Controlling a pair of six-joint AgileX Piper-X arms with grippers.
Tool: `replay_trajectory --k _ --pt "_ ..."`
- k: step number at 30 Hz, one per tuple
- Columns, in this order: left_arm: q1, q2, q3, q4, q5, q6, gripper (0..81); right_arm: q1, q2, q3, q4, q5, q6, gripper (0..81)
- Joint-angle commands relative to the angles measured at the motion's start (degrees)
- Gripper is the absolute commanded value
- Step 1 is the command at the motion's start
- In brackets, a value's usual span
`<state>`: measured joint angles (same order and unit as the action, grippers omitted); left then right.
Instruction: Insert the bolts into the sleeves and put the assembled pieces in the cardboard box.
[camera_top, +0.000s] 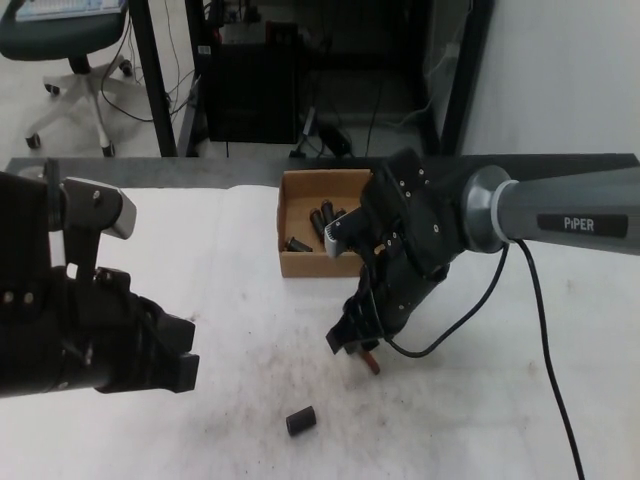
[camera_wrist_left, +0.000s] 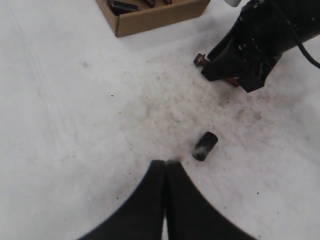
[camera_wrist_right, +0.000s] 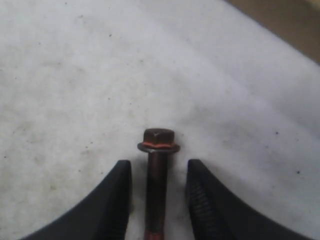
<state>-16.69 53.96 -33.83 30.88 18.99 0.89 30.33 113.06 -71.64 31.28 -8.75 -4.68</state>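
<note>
A dark bolt (camera_wrist_right: 158, 155) with a flanged hex head lies flat on the white bench. My right gripper (camera_wrist_right: 158, 165) is open and straddles its shank, with a gap on each side. From above, the right gripper (camera_top: 352, 343) points down at the bolt (camera_top: 371, 361) just in front of the cardboard box (camera_top: 300, 265). A short black sleeve (camera_top: 300, 420) lies on its side nearer the front. My left gripper (camera_wrist_left: 166, 165) is shut and empty, hovering well to the left of the sleeve (camera_wrist_left: 205, 146). The left wrist view also takes in the bolt's head (camera_wrist_left: 199, 59) under the right gripper (camera_wrist_left: 240, 65).
The box (camera_wrist_left: 160, 17) holds several dark assembled pieces (camera_top: 318, 222). The left arm (camera_top: 90, 340) fills the bench's left front. A black cable (camera_top: 540, 330) trails from the right arm across the bench. The bench top is stained around the sleeve.
</note>
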Motion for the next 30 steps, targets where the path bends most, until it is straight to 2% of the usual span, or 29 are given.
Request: replay_trajectory --k 1,5,7,9,10,16,21,26,30 --pt "-0.07 0.08 -0.32 -0.34 -0.54 0.47 0.2 -0.21 1.26 -0.01 -0.82 0.23 -0.54 35.4" --pt "-0.07 0.08 -0.32 -0.34 -0.54 0.47 0.2 -0.21 1.26 -0.01 -0.17 2.54 -0.83 32.6" --pt "-0.07 0.08 -0.32 -0.34 -0.54 0.47 0.2 -0.21 1.26 -0.01 0.03 4.07 -2.00 22.8" --pt "-0.07 0.08 -0.32 -0.34 -0.54 0.47 0.2 -0.21 1.26 -0.01 0.60 5.31 -2.42 5.7" --pt "-0.07 0.08 -0.32 -0.34 -0.54 0.47 0.2 -0.21 1.26 -0.01 0.87 5.65 -2.64 1.4" --pt "-0.07 0.08 -0.32 -0.34 -0.54 0.47 0.2 -0.21 -0.20 -0.32 1.13 5.68 -2.63 0.8" --pt "-0.07 0.08 -0.32 -0.31 0.35 0.47 0.2 -0.33 -7.72 -0.85 0.42 5.68 -2.51 0.8" --pt "-0.69 1.63 -0.32 -5.30 12.78 1.71 0.2 -1.57 -17.46 -0.85 -0.84 5.34 0.58 0.8" --pt "-3.14 6.47 -0.85 -10.02 18.22 0.02 0.2 -4.13 -24.31 -0.85 0.38 3.88 1.70 0.8"
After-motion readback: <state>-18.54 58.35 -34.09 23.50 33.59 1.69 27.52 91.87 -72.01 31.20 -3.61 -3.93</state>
